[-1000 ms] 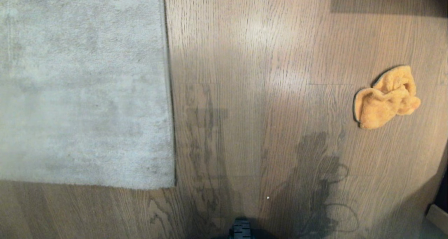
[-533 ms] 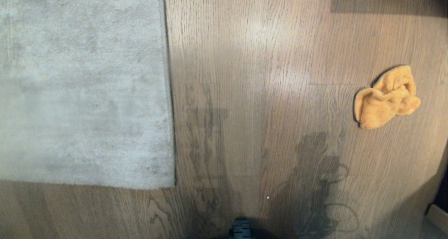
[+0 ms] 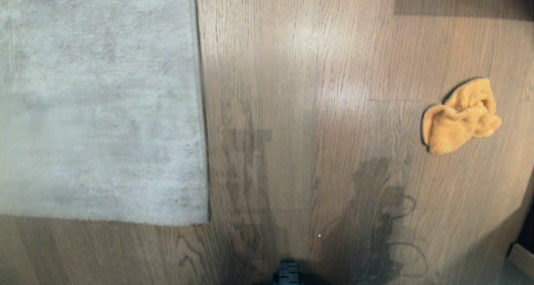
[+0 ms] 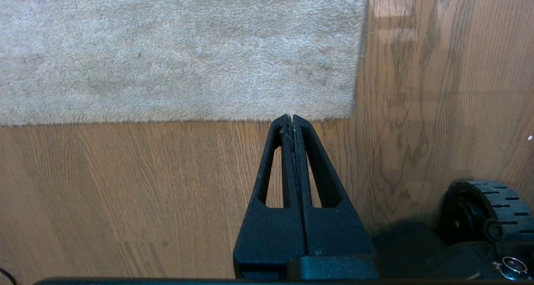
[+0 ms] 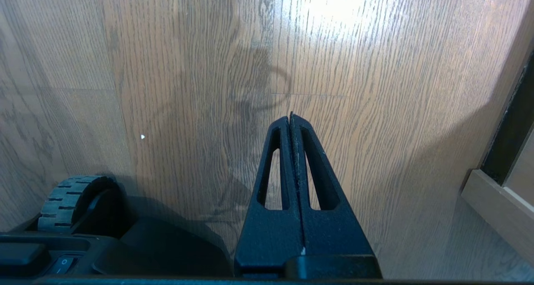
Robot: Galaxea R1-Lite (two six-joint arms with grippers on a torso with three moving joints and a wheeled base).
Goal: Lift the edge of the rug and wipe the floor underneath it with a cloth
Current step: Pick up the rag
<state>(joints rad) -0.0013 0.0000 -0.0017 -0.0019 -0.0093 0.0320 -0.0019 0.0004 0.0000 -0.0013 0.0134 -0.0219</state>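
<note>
Both grippers are empty and parked close to the robot's base, outside the head view; the left gripper [image 4: 293, 117] has its jaws pressed together, and the right gripper [image 5: 290, 116] also has its jaws pressed together, each hanging above the floor [image 3: 300, 109] without touching anything. The rug [image 3: 96, 101] lies flat on the robot's left side, and the rug edge [image 3: 202, 109] runs straight away from the robot, ending in a corner near the base. In the left wrist view this corner is just ahead of the closed fingertips. The cloth [image 3: 461, 117] lies crumpled on the wood planks at the robot's right side, well apart from the rug. To my judgement the task is at its very beginning: no edge is lifted, and no cloth is taken. The next move probably calls for the right gripper to open and reach forward to the cloth, while the left one opens and comes down low to the border, because the thin hem lies close to the planks and is not easy to catch.
</note>
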